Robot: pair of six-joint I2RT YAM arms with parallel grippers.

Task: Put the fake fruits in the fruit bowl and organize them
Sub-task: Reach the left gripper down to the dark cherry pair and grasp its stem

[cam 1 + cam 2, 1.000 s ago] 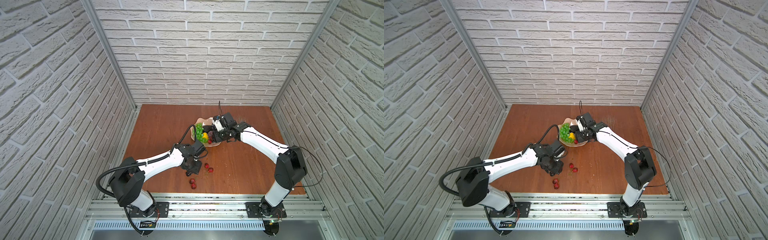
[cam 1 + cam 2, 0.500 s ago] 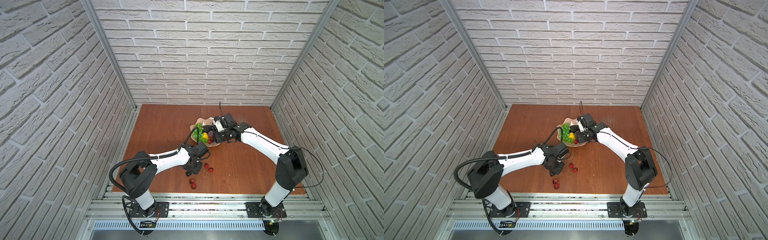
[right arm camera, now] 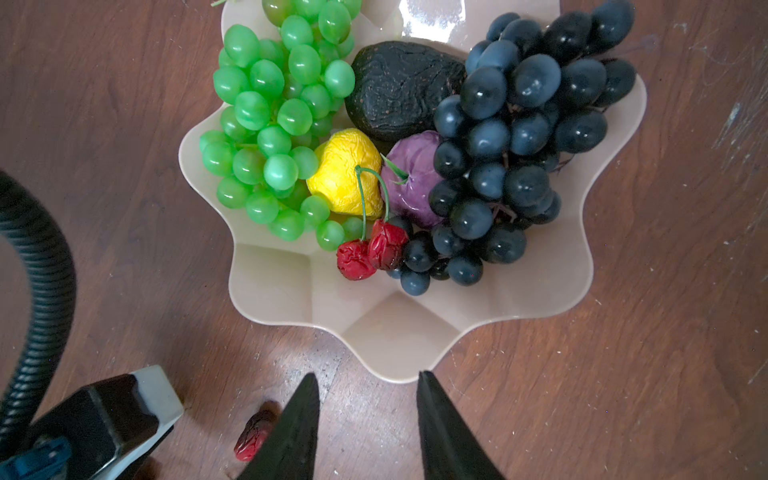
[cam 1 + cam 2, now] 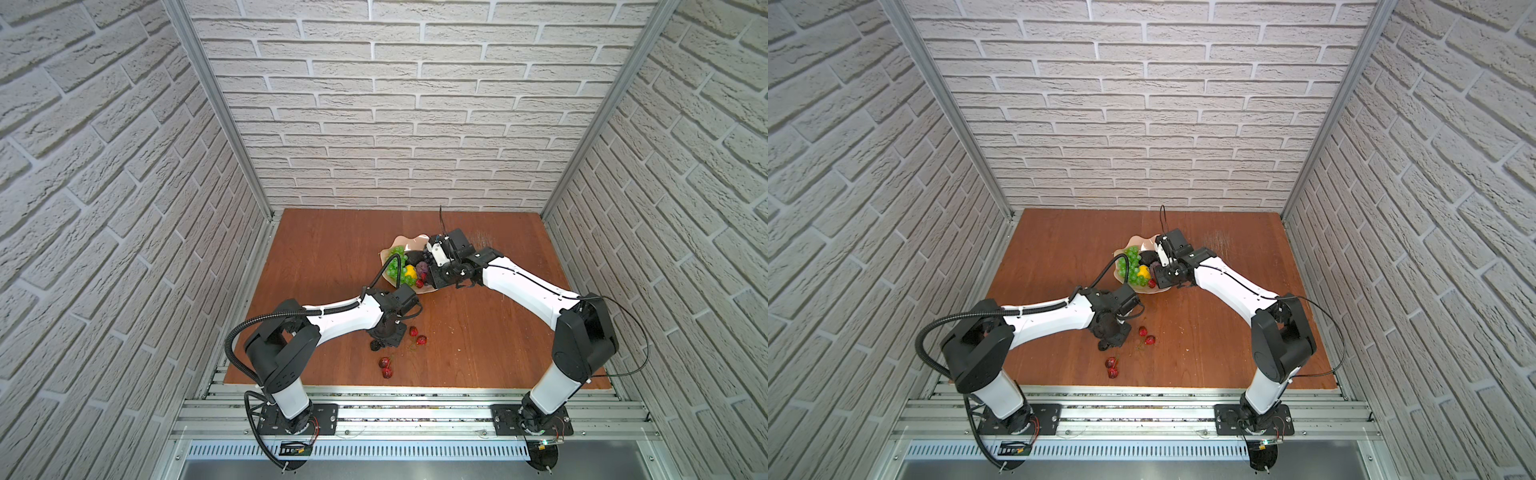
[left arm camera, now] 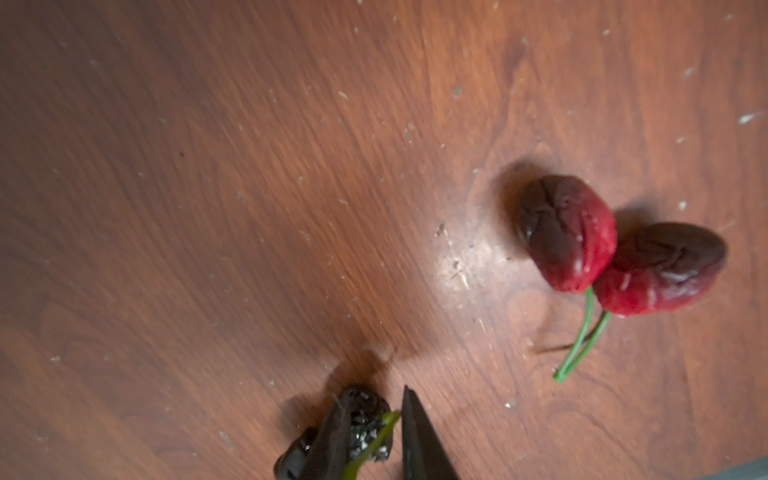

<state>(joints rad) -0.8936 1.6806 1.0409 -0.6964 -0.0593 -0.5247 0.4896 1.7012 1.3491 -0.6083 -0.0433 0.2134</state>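
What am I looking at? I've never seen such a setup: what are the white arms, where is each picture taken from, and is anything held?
Two white robot arms are bolted at the near edge of a wooden table, each ending in a two-fingered tool. Both top views look down from two overhead cameras; the other two pictures come from cameras on the arms' wrists. The scalloped peach fruit bowl holds green grapes, dark blue grapes, a blackish avocado, a yellow lemon, a purple fruit and red cherries. The right tool hovers at its rim, open and empty. On the table lie a cherry pair and a second cherry pair. The left tool straddles a black berry cluster; whether it pinches it yet I cannot tell.
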